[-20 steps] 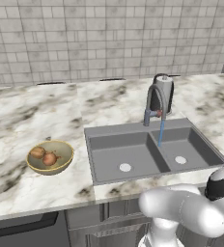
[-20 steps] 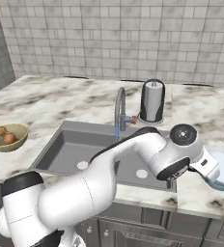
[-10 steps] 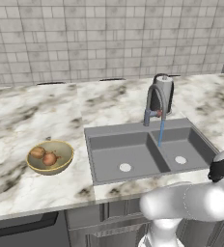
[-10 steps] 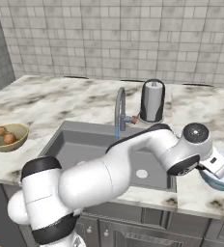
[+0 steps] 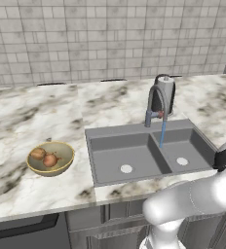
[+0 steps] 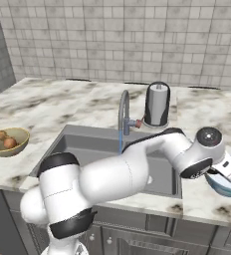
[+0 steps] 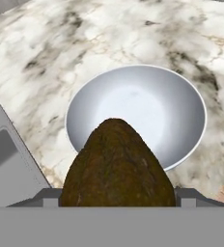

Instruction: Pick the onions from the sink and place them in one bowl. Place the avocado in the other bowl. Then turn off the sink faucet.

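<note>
— Where do we stand with the sorting?

— The onions (image 5: 44,156) are done, as far as we can judge: both sit in the yellow bowl (image 5: 61,165) on the counter (image 5: 32,116) to the left of the sink (image 5: 110,146). Both basins look bare apart from their white drains.

— And the avocado?

— In the hand view we see the avocado (image 7: 118,169) clamped in the gripper (image 7: 118,195), a grey finger tip showing at each side of it, so the jaws are closed on it, not released. It hangs above the near rim of the grey bowl (image 7: 181,111), which has nothing in it yet. In the right base view the hand is out past the sink's right side, just over that bowl (image 6: 226,185).

— So the second step is not finished.

— Not yet. We'd say the avocado needs to travel a little further toward the bowl's middle and then be let go (dropped from the rim it could roll out onto the marble).

— Anything else left?

— The faucet (image 5: 155,103). A thin blue stream (image 5: 161,133) runs from its spout into the right basin, so the water is on; turning it off remains.
</note>
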Controlling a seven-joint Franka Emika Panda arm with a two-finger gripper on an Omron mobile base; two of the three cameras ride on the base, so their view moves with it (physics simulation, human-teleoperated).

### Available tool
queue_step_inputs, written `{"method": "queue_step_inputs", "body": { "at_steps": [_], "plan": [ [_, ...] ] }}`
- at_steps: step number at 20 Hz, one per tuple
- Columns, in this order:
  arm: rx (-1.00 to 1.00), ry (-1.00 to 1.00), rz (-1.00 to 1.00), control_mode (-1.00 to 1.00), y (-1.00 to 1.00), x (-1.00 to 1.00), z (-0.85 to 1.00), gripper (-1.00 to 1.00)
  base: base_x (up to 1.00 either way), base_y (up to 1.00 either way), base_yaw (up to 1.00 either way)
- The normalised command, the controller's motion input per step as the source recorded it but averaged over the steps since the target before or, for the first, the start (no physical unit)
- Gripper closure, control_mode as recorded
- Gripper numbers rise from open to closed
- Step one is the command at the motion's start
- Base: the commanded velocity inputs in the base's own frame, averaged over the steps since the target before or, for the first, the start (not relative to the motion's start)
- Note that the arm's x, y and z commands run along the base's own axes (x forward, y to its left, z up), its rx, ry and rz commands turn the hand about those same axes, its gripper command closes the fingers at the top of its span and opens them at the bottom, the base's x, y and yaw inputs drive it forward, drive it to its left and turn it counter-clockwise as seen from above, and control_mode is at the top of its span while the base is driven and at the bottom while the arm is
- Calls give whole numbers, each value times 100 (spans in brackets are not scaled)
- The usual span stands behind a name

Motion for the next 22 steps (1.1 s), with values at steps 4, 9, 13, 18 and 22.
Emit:
{"method": "queue_step_inputs", "body": {
  "at_steps": [4,9,13,18,22],
  "plan": [
    [0,2,1,-100,-32,15,-15,100,0,0,0],
    [0,2,1,-100,-32,18,-14,-100,0,0,0],
    [0,6,0,-100,-5,33,-3,-100,0,0,0],
    [0,10,0,-100,0,17,0,-100,0,0,0],
    [0,11,0,-100,-17,0,-2,-100,0,0,0]
  ]
}}
